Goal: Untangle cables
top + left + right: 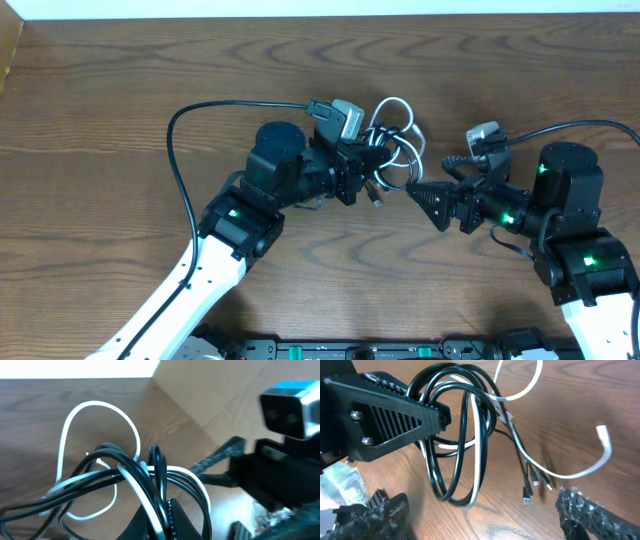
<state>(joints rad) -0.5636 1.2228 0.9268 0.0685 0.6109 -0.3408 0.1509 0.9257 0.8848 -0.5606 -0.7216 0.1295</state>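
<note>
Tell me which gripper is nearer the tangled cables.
Left. The left gripper grips the cables at their loops. The right gripper is open just beside them, apparently not touching.

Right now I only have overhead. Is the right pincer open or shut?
Observer: Open. In the right wrist view the right pincer has its fingers wide apart, with nothing held between them.
Operator: Does the left one have the bundle?
Observer: Looks so. In the left wrist view the cables, black and white, run down into the left pincer.
Operator: Any free ends?
Observer: Yes. The right wrist view shows the white end sticking out clear of the loops, and small plugs on thin black leads below them.
</note>
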